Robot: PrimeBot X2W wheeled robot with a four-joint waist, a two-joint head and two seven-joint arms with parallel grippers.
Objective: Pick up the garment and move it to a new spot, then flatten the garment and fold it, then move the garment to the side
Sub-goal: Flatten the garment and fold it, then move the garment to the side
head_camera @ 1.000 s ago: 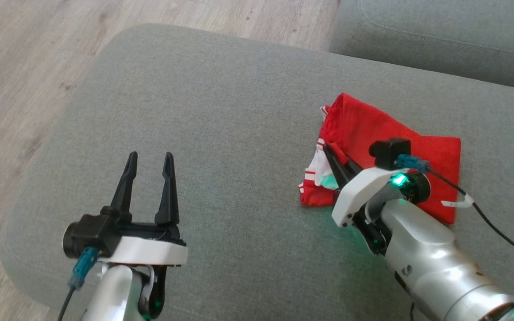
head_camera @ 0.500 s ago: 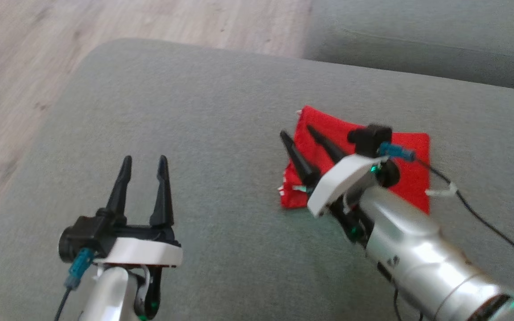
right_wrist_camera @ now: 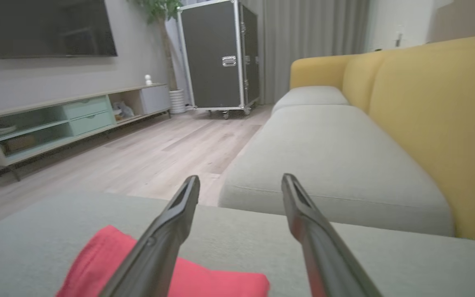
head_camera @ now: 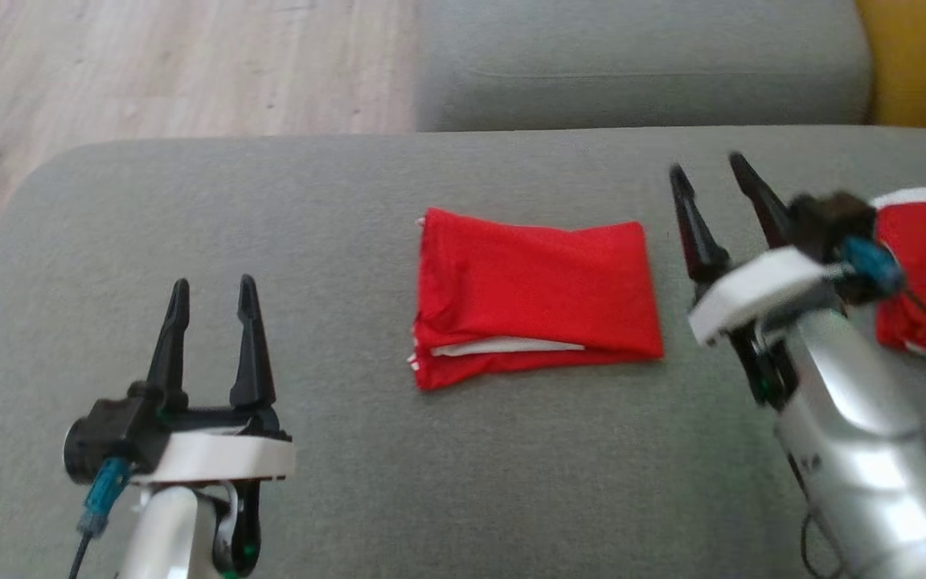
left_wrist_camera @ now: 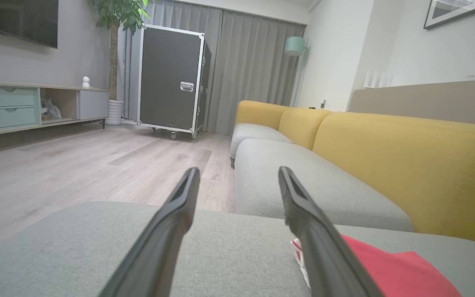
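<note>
Lifted clear of the folded red cloth garment (head_camera: 535, 289), the right gripper (head_camera: 706, 165) hangs beside it, fingers spread and empty like the left gripper's (head_camera: 214, 281), probably because folding is finished.

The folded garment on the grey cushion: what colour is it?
The garment is red, with white showing at its near edge; clearest in the head view.

A yellow-backed grey sofa (left_wrist_camera: 386, 156) stood on pale wood flooring (left_wrist_camera: 76, 165). Grey curtains (left_wrist_camera: 254, 70) hung behind a black wheeled case (left_wrist_camera: 171, 78).
</note>
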